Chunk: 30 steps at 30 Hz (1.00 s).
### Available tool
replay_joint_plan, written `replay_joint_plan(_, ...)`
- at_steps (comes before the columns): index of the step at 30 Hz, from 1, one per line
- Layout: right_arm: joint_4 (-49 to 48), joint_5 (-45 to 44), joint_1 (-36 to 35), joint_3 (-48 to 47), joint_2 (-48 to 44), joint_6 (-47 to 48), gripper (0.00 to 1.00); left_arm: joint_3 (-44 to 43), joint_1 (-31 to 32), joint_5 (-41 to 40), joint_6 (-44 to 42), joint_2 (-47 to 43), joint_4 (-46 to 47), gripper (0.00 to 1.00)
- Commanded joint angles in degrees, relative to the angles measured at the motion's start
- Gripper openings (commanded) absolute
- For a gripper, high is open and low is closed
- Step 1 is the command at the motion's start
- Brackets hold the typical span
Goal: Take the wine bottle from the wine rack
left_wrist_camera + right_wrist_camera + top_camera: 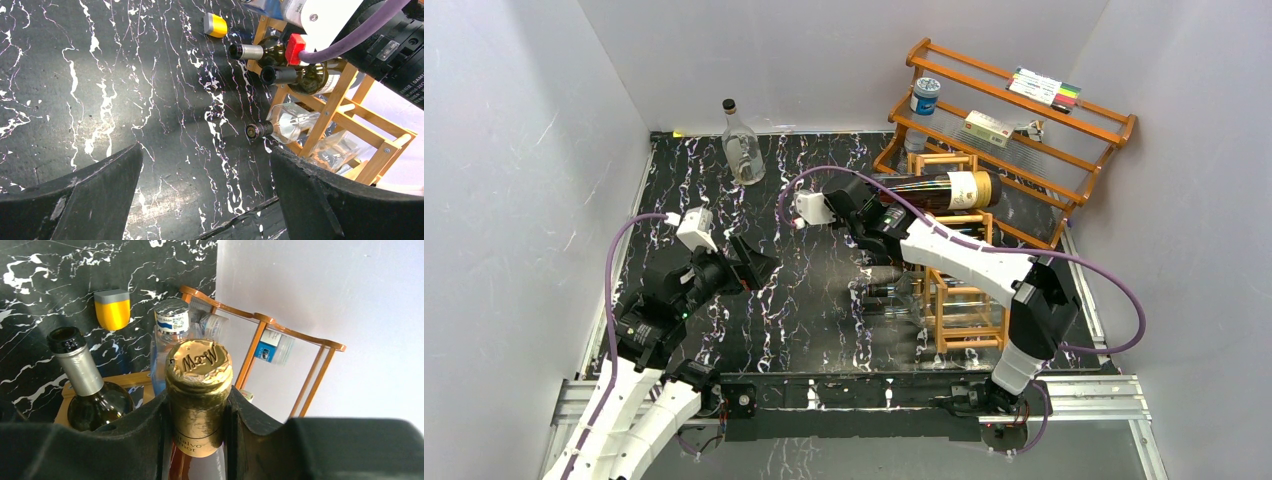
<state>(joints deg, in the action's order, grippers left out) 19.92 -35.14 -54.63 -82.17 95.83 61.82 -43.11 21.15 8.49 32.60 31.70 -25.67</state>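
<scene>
Bottle lies level across the far end of the rack, which stands along the worktop's right edge, neck toward the left edge; can't tell if it rests on the bars or is just off them. Right gripper is pinched on its gold-foil neck, so the grasp looks made and extraction is the step in hand. Next move likely needs a level lift and pull toward the open middle, clear of the bars, the other bottles and the shelf at the far right corner, without the foil slipping. Left gripper is spread, holding nothing, over the near left.
</scene>
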Motion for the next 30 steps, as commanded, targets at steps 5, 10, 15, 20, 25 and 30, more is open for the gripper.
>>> replay_joint_plan(5,-11.33,-5.74,-2.0,-3.23,-6.87,8.62,0.0,-0.11,-0.23,0.1,0.01,-1.04,1.31,0.98)
replay_joint_plan(10,-14.98,-7.09,-3.08,-2.75,-9.26,10.98,0.0,0.17,-0.17,-0.32,0.07,-1.47,1.33,0.98)
replay_joint_plan(15,-19.95,-8.87,-4.07,-1.18,-11.19,14.71,0.0,0.42,-0.19,-0.17,0.1,-1.38,1.49,0.98)
replay_joint_plan(20,-19.64,-10.03,-4.63,-3.38,-11.31,14.33,0.0,0.55,-0.24,-0.06,0.2,-1.38,1.51,0.98)
replay_joint_plan(25,-19.45,-9.18,-4.8,-5.88,-12.6,10.36,0.0,0.34,-0.23,0.03,0.28,-1.38,1.5,0.98)
replay_joint_plan(30,-19.25,-9.54,-4.85,-7.05,-13.47,8.43,0.0,0.4,-0.22,0.51,0.55,-1.08,1.63,0.98)
